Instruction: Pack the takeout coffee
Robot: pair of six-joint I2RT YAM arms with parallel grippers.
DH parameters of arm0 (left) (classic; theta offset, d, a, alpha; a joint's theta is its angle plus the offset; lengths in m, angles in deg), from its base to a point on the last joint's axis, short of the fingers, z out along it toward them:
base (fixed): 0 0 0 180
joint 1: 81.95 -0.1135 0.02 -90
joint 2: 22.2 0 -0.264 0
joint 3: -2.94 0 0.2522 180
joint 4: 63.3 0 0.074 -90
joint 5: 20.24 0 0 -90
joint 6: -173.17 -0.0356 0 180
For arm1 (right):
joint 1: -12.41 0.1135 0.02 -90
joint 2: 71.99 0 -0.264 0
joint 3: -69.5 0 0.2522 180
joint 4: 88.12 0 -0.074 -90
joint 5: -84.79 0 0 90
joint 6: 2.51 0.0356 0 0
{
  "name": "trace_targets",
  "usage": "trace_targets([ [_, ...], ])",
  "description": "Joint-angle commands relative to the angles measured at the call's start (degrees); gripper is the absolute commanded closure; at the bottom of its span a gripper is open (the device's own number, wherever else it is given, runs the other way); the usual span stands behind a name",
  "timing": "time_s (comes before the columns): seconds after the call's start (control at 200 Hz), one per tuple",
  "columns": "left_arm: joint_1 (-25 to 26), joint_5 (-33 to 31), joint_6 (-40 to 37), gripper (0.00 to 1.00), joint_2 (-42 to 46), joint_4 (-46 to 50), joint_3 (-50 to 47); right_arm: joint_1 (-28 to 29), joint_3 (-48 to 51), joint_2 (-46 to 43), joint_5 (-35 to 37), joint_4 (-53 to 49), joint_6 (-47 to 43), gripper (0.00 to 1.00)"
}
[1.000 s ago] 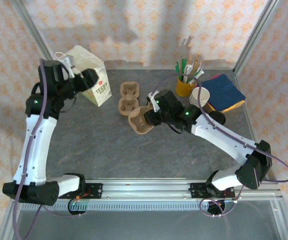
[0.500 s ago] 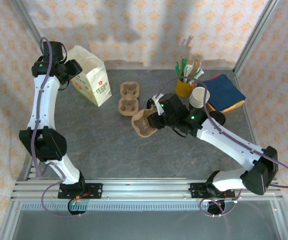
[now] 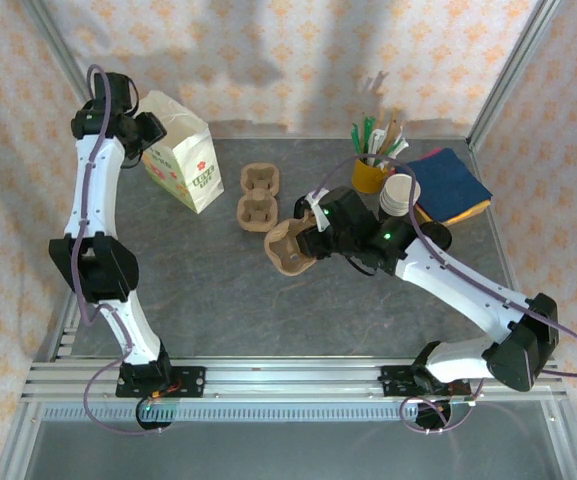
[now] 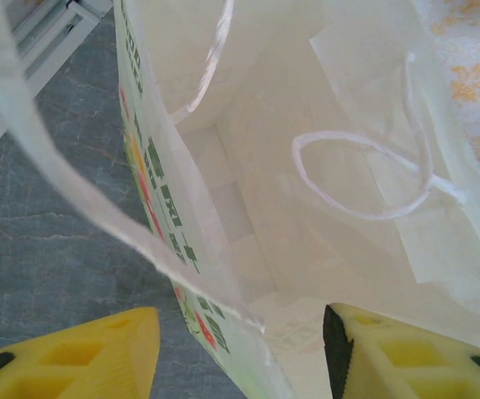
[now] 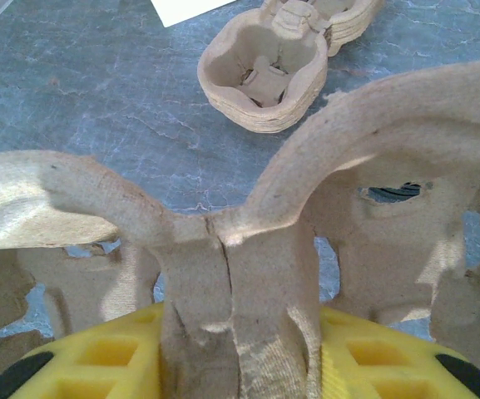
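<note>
From the top camera, we see the left gripper [image 3: 140, 135] poised at the mouth of the white paper bag [image 3: 183, 155], which stands upright at the far left of the table [image 3: 218, 300]. The right gripper [image 3: 310, 235] has a pulp cup carrier [image 3: 286, 247] in its grasp mid-table, near a spare carrier [image 3: 256, 212]. The takeout coffee [image 3: 436, 236] sits on the right, just beside the stack of white cups [image 3: 400, 192] and partly hidden by the right arm (its black lid is all we make out).

In the left wrist view, the 2 yellow fingers [image 4: 73, 349] are spread wide with the bag's near wall between them, gripping nothing. We look down into the bag past a white handle loop [image 4: 364, 179].

In the right wrist view, both fingers [image 5: 98, 357] are clamped on the carrier's central rib, with the spare carrier on the table beyond.
</note>
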Motion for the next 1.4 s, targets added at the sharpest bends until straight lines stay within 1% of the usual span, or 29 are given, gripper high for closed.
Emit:
trace_targets([
  [0.0, -0.1, -2.6, -1.3, 0.5, -2.6, 4.0, 4.0, 0.2, -0.2, -1.1, 0.0, -1.1, 0.7, 0.61],
  [0.11, -0.1, -3.0, -1.2, 0.57, -3.7, 3.9, 4.3, 0.2, -0.2, -1.1, -0.2, -1.2, 0.8, 0.61],
  [0.22, -0.1, -3.0, -1.2, 0.59, -5.0, 4.0, 4.8, 0.2, -0.2, -1.1, -0.2, -1.3, 0.8, 0.61],
  [0.29, -0.1, -3.1, -1.4, 0.64, -5.5, 4.2, 5.3, 0.2, -0.2, -1.0, -0.2, -1.4, 0.8, 0.61],
  [0.375, -0.1, -3.3, -1.6, 0.67, -5.8, 4.4, 5.5, 0.2, -0.2, -1.0, -0.2, -1.2, 0.8, 0.61],
  [0.576, -0.1, -3.8, -2.0, 0.85, -5.3, 5.0, 5.7, 0.2, 0.3, -0.8, -0.6, -0.9, 1.2, 0.61],
  [0.621, -0.1, -3.9, -2.2, 0.91, -4.8, 5.2, 5.6, 0.2, 0.5, -0.8, -0.6, -0.8, 1.2, 0.61],
  [0.646, -0.1, -4.0, -2.2, 0.93, -4.5, 5.4, 5.5, 0.1, 0.5, -0.8, -0.7, -0.8, 1.2, 0.61],
  [0.841, -0.1, -3.5, -2.1, 0.97, -0.5, 5.8, 1.6, 0.2, 0.7, -1.3, -0.8, -0.8, 1.7, 0.62],
  [0.901, -0.1, -3.3, -2.2, 0.98, 3.8, 6.3, -1.4, 0.2, 0.7, -1.6, -0.8, -1.0, 1.8, 0.62],
  [1.046, -0.1, -2.1, -2.6, 0.99, 14.1, 5.2, -14.5, 0.2, 1.3, -3.2, -1.1, -0.9, 2.6, 0.63],
  [1.196, 0.0, -0.1, -3.1, 1.0, 24.4, 5.3, -25.7, 0.2, 1.4, -4.2, -1.9, -1.1, 3.1, 0.62],
  [1.286, 0.6, 0.3, -2.4, 1.0, 30.9, 4.8, -31.8, 0.1, 0.6, -4.2, -2.2, -2.1, 3.5, 0.62],
  [1.396, 2.2, 1.0, -1.0, 1.0, 36.5, 5.3, -37.5, 0.2, -0.1, -4.5, -2.4, -3.2, 4.0, 0.62],
])
